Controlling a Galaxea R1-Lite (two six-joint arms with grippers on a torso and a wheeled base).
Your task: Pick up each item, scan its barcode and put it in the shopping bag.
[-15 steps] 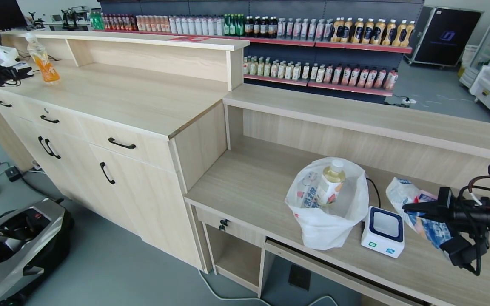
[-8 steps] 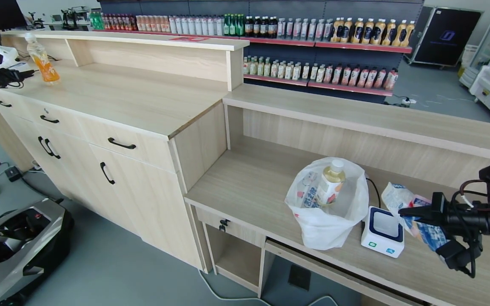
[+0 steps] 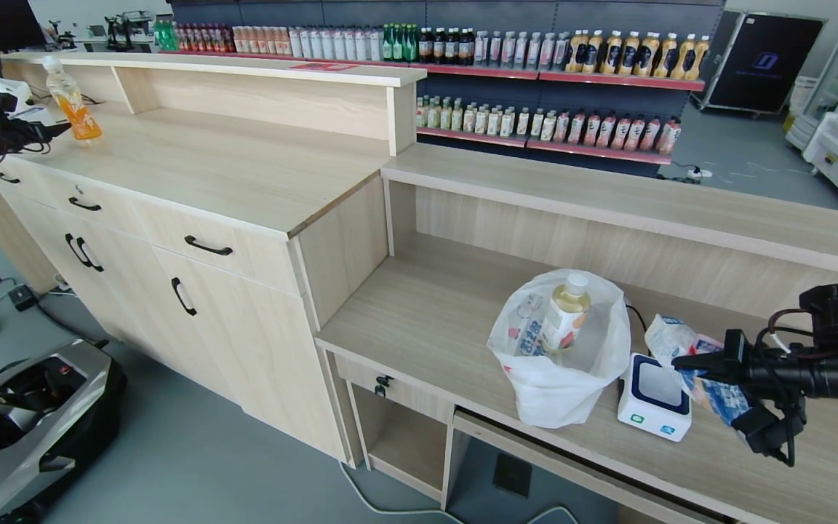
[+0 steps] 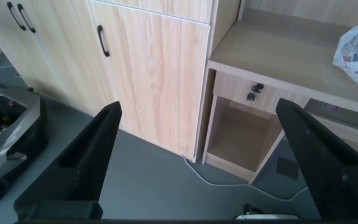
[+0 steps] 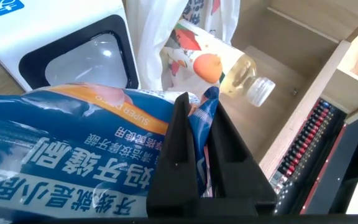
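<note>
Far left: left hand (image 4: 197, 107), fingers spread wide, gripping nothing, raised at the left end of the upper worktop (image 3: 230, 167). Close beside it: orange drink bottle (image 3: 74, 102), standing on that upper worktop, white cap on; contact with the hand impossible to tell. Behind, across the back of the room: shelves (image 3: 557, 73) lined with rows of bottled drinks. Lower and to the right: lower worktop (image 3: 419, 320), pale wood. On it: shopping bag (image 3: 557, 378), white plastic, mouth open upward. Inside the bag: pale yellow drink bottle (image 3: 566, 313), cap up, leaning slightly. Just right of the bag: scanner (image 3: 654, 397), small white box with a dark-framed window facing up, cable trailing off behind. Over the scanner's right edge: dental care packet (image 3: 670, 338), blue, white and orange, lifted off the worktop. Far right: right hand (image 3: 683, 360), fingers closed and pinching the dental care packet, packet face close above the scanner window in the right wrist view.
</note>
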